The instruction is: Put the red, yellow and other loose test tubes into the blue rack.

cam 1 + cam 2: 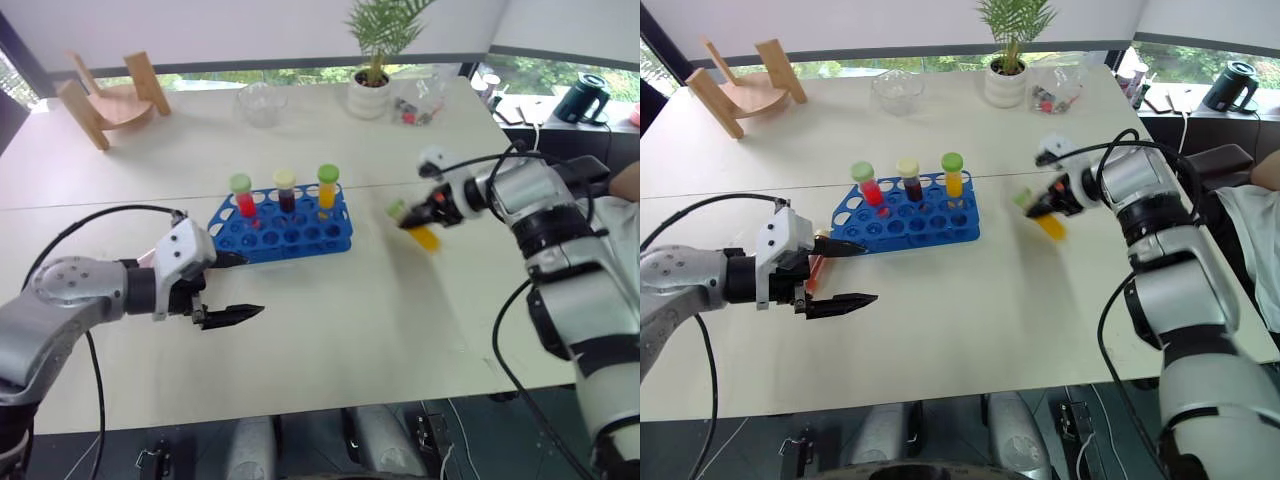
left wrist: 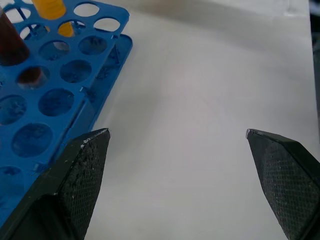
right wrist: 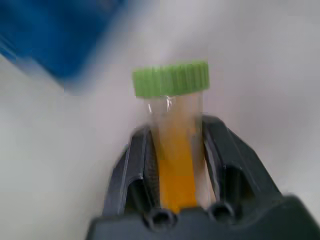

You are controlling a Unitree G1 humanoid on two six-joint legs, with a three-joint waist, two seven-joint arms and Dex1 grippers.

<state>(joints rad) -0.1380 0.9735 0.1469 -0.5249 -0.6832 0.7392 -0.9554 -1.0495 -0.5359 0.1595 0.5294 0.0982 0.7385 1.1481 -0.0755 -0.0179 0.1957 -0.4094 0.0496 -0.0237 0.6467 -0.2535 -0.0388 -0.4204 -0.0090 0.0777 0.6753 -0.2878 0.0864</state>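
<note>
White tabletop, near to far. Left gripper [image 1: 228, 288] hangs spread and empty, the blue rack [image 1: 283, 228] just beyond its fingertips, three tubes standing in it. Right gripper [image 1: 428, 222] is clamped on the yellow test tube [image 3: 175, 150], green cap leading, long axis tilted toward the rack on its left; this arm likely delivers.

Three capped tubes stand upright in the blue rack [image 1: 285, 228]; a fourth, yellow tube [image 1: 418, 228] hangs tilted right of it.
</note>
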